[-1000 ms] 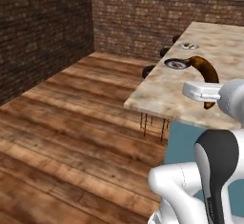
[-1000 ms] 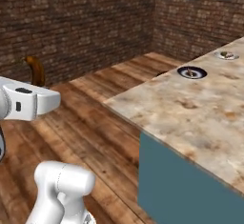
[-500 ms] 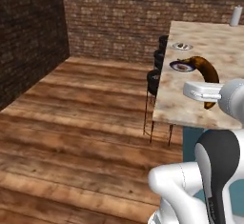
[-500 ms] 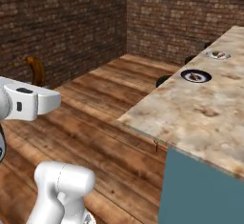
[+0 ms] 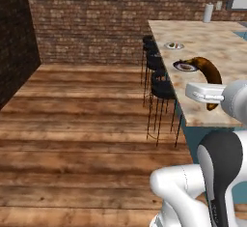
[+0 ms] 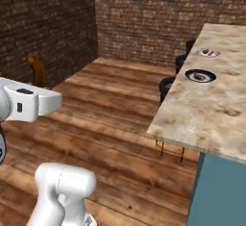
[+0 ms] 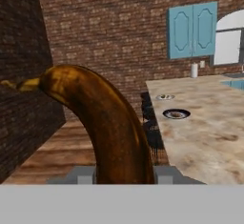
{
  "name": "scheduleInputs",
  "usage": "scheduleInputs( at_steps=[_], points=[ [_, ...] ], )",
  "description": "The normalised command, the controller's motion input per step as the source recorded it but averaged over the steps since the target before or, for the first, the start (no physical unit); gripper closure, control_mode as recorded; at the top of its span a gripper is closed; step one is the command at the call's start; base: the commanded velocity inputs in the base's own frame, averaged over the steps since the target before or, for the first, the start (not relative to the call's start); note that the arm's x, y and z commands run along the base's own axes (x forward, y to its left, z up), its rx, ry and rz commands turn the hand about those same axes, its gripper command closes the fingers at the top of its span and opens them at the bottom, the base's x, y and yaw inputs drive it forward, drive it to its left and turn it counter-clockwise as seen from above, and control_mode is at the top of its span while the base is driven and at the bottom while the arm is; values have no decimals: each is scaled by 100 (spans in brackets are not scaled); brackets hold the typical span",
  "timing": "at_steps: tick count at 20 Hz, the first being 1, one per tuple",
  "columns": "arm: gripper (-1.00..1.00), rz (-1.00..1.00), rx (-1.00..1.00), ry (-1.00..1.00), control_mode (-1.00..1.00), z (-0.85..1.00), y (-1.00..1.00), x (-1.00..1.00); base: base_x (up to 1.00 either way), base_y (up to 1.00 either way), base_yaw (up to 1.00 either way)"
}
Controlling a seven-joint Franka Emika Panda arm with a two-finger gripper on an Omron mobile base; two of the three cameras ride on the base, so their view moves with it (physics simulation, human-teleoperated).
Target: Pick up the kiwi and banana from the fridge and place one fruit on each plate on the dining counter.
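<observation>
Brick walls, dining counter (image 5: 212, 47) with stools (image 5: 161, 88), fingers (image 7: 86, 175) pinching banana (image 7: 102, 123)

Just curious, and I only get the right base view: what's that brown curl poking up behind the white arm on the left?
Observer: A banana. The hand view shows the gripper shut on it.
Visitor: What's beyond the counter's far end?
Observer: Teal wall cabinets, in the hand view.
Visitor: Anything on it, further back?
Observer: A white cylinder stands at the far end, in the left base view.
</observation>
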Motion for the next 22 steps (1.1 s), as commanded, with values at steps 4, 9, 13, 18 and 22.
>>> scheduleInputs(
  at_steps=[4,9,13,18,22],
  points=[
    [100,0,0,0,100,0,0,0,49,84,-42],
    [100,0,0,0,100,0,0,0,46,80,-44],
    [100,0,0,0,100,0,0,0,54,68,-53],
    [100,0,0,0,100,0,0,0,66,62,-56],
    [100,0,0,0,100,0,0,0,82,65,-54]
  ],
)
